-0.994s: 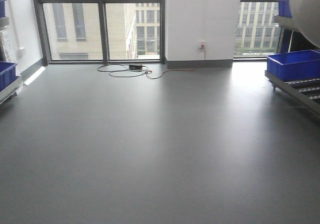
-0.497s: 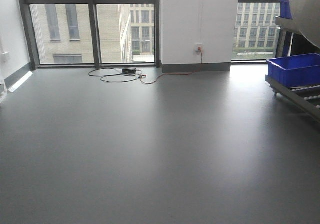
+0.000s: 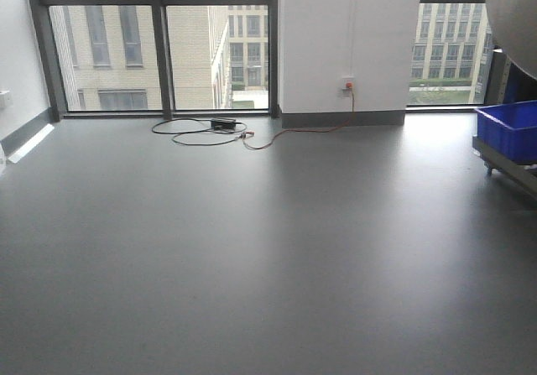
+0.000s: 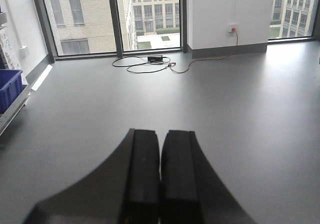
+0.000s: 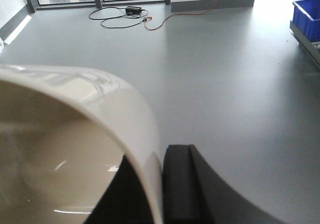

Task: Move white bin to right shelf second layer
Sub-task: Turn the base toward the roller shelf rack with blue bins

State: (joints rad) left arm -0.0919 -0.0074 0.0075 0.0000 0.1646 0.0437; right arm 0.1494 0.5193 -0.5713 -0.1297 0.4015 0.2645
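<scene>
Right wrist view: right gripper [image 5: 159,156] is clamped on the wall of the white bin [image 5: 85,91]. One dark finger [image 5: 180,184] lies against the outside of the wall. The other shows as a dark shape inside the tub, close against the inner wall. The glossy cream rim arcs across the left half of this view, and the open interior fills the lower left corner. The bin is off the floor [image 5: 225,83], carried by this arm.

Front view: a pale rounded part of the white bin [image 3: 513,10] fills the upper right corner, above the grey floor [image 3: 252,249].

Left wrist view: left gripper [image 4: 160,134] is closed, its two black pads pressed flat together with nothing between them. It hangs over bare floor [image 4: 225,114].

Right shelf [image 3: 506,169]: only a steel edge shows at the right edge of the front view, with a blue crate [image 3: 508,132] resting on it. Which layer this is cannot be told. The bin is well apart from it.

At the far edge of the floor a black cable [image 3: 205,130] lies looped below the windows [image 3: 214,56]. An orange lead runs from it to a wall socket [image 3: 348,85]. In the left wrist view a second blue crate [image 4: 9,87] sits on a low rack [image 4: 14,113] along the left edge of the floor.
</scene>
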